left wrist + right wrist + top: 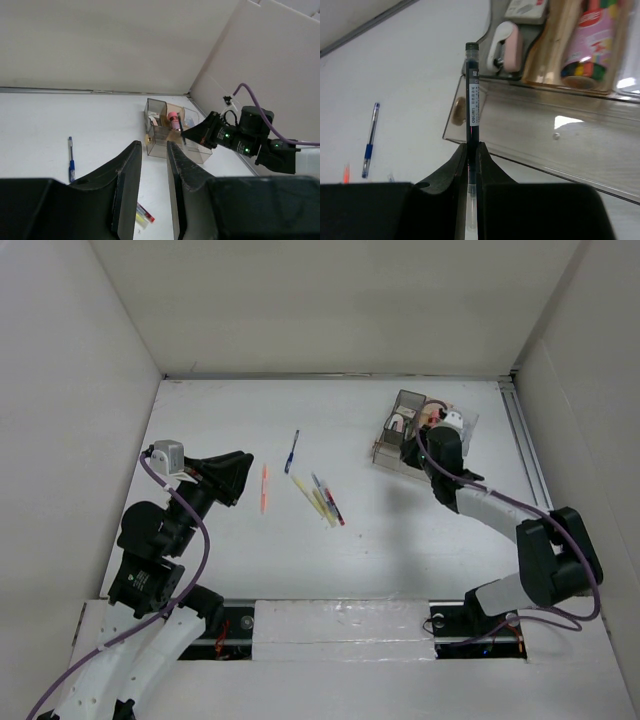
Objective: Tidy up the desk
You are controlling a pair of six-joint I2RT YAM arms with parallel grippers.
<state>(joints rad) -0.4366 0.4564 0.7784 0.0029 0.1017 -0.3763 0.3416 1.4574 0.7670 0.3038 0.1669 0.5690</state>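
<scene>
The desk (400, 530) is a white tabletop walled by white panels. My right gripper (472, 146) is shut on a black pen (472, 85), whose tip points up over the near wall of a clear compartmented tray (545, 135). In the top view this gripper (415, 445) hovers at the tray's front edge (390, 452). My left gripper (154, 145) is open and empty, held above the left side of the desk (243, 478). A blue pen (292, 451), an orange pen (264, 488), a yellow highlighter (312, 498) and a red pen (330, 502) lie loose mid-desk.
The tray holds a pink-and-white correction tape (506, 45), a coloured tube (590, 40) and other small items. A metal rail (525, 445) runs along the desk's right edge. White walls close in the left, back and right sides.
</scene>
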